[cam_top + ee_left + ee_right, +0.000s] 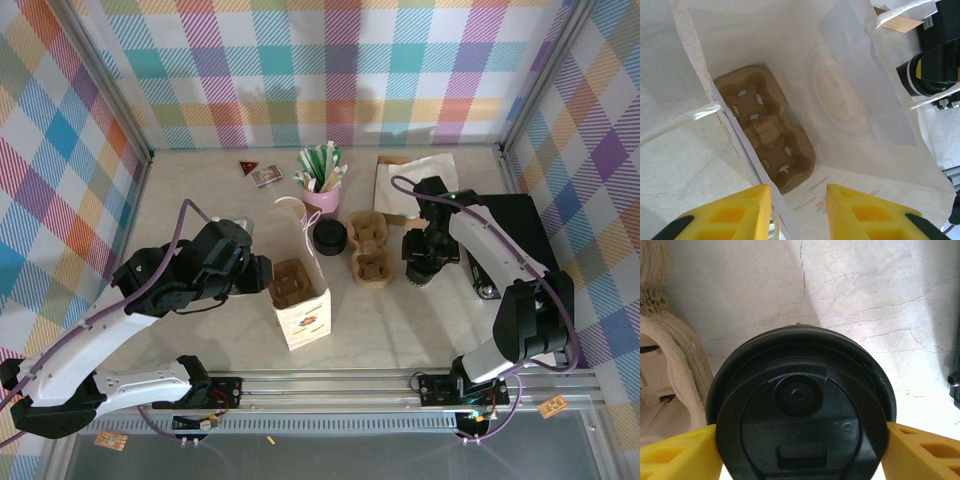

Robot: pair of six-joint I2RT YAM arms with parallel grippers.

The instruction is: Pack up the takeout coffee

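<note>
Picking up the takeout coffee [800, 405] looks to be your step in hand. It stands upright on the table [400, 330] with its lid on, just right of the stack of pulp cup carriers [370, 250] and well apart from the paper bag [305, 320].

Your right gripper [420, 262] straddles it, with a yellow finger on each side beneath the lid's rim. The lid hides the contact, so I cannot tell whether the jaws are clamped on the cup wall.

Your left gripper [799, 192] sits at the bag's left lip. Its jaws are partly spread and the thin paper wall runs between them, not pinched. Inside, a two-cup carrier [765, 130] lies flat on the bag's floor with both wells empty.

Next, I judge, you need a firm squeeze below the lid and a straight lift clear of the carrier stack. From there, carry it left over the bag's mouth and lower it plumb into one well, keeping the cup upright throughout.
</note>
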